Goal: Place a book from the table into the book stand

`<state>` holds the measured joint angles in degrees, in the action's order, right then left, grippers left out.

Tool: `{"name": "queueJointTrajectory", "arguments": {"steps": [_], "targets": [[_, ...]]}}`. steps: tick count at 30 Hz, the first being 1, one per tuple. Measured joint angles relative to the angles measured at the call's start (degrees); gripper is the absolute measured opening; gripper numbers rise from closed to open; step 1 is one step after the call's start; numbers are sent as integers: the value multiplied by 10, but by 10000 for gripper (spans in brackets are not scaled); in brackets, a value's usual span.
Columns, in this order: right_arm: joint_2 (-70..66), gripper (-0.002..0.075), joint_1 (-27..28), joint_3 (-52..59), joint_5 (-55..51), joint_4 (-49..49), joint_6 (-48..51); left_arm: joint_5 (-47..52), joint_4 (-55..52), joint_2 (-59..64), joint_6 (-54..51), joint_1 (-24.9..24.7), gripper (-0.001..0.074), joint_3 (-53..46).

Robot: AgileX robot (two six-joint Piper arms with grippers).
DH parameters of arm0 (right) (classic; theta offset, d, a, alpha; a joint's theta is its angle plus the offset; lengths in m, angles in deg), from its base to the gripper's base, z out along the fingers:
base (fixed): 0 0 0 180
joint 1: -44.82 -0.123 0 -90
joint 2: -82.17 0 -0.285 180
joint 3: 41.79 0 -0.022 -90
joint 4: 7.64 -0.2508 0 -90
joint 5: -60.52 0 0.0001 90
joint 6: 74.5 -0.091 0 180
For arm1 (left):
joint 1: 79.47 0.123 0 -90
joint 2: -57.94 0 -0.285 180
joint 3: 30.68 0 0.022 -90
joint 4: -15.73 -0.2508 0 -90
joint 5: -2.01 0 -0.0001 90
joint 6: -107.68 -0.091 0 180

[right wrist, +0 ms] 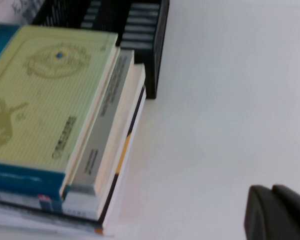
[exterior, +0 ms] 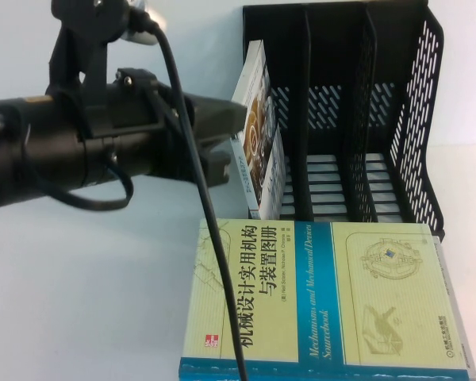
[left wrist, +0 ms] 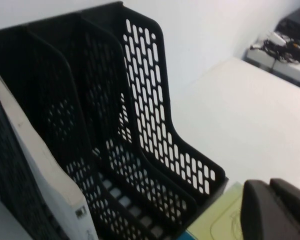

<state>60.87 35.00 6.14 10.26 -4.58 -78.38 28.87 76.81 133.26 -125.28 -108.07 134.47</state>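
Note:
The white book with dark artwork stands upright, leaning a little, in the leftmost slot of the black book stand. Its white page edge shows in the left wrist view, inside the stand. My left gripper is raised at the stand's left front, beside the book's upper part. In the left wrist view it is shut and holds nothing. My right gripper is out of the high view; it is shut and empty over the bare white table.
A large pale yellow-green book with a blue band lies on top of a stack of several books right in front of the stand. The stand's middle and right slots are empty. The left arm's cable hangs across the high view.

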Motion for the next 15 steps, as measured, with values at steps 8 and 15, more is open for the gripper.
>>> {"name": "queueJointTrajectory", "arguments": {"steps": [8,15], "targets": [[4,-2,0,68,69,-31,-4,-46,80,8,-108,0,1,-7],[4,-2,0,68,74,-35,-4,-47,86,8,-117,0,1,-7]]}}
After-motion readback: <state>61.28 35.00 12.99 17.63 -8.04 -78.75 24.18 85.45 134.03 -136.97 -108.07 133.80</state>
